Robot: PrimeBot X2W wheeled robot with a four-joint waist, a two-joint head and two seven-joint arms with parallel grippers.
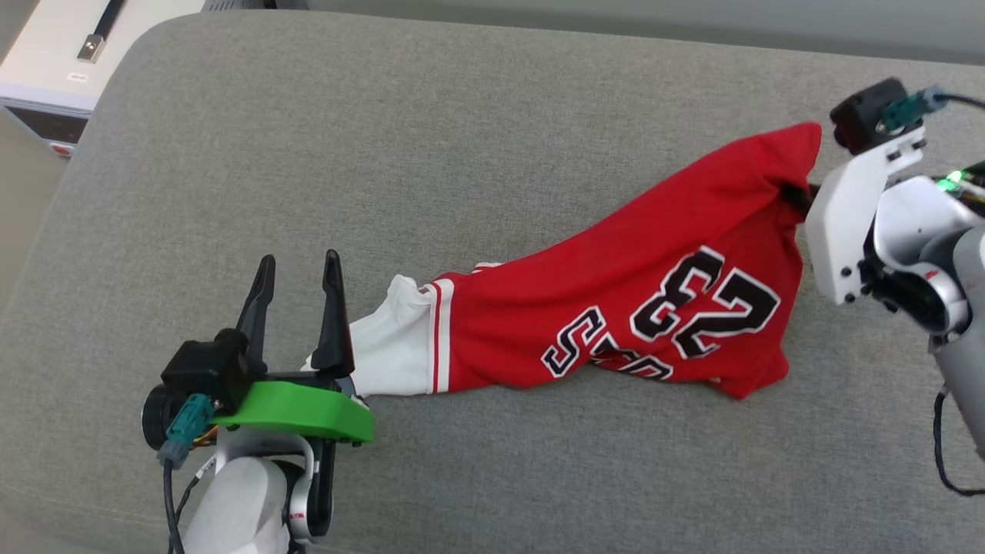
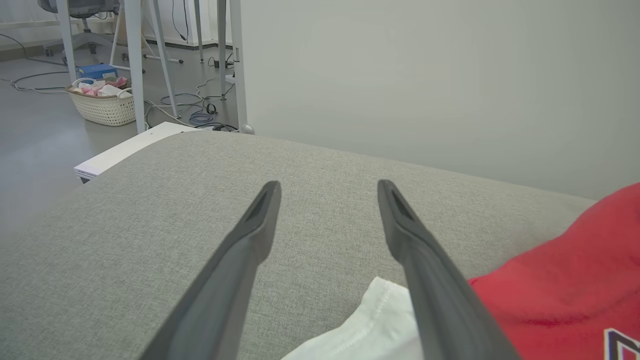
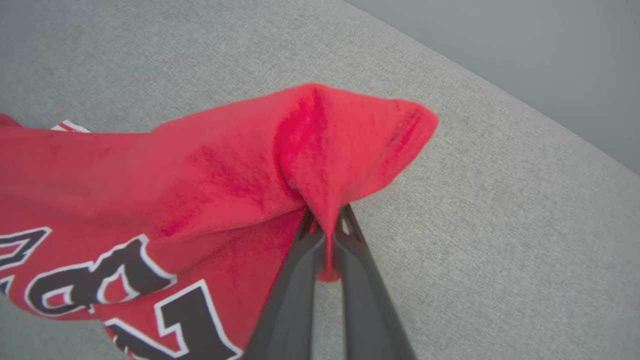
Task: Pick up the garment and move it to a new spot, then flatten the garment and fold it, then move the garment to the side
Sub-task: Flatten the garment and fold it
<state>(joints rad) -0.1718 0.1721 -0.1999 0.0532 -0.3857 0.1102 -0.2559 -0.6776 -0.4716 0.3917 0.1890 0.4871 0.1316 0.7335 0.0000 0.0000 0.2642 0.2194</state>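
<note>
right gripper [image 3: 325,220] pinches a red fold of the garment [image 1: 616,308] between its jaws. left gripper [image 2: 327,190] gapes wide, white sleeve [image 2: 370,325] just beside one finger.

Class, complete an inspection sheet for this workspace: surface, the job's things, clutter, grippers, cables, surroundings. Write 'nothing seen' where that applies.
Surface: grey fabric cushion, flat.
Job's things: garment, red with a white sleeve, bunched lengthwise across the cushion, not flattened.
Clutter: nothing seen.
Grippers: left gripper open, at the white sleeve; right gripper shut on a red end of the garment.
Cables: dark cable at the left wrist; loose floor cables.
Surroundings: white unit beside the cushion; basket on the floor; pale wall.
</note>
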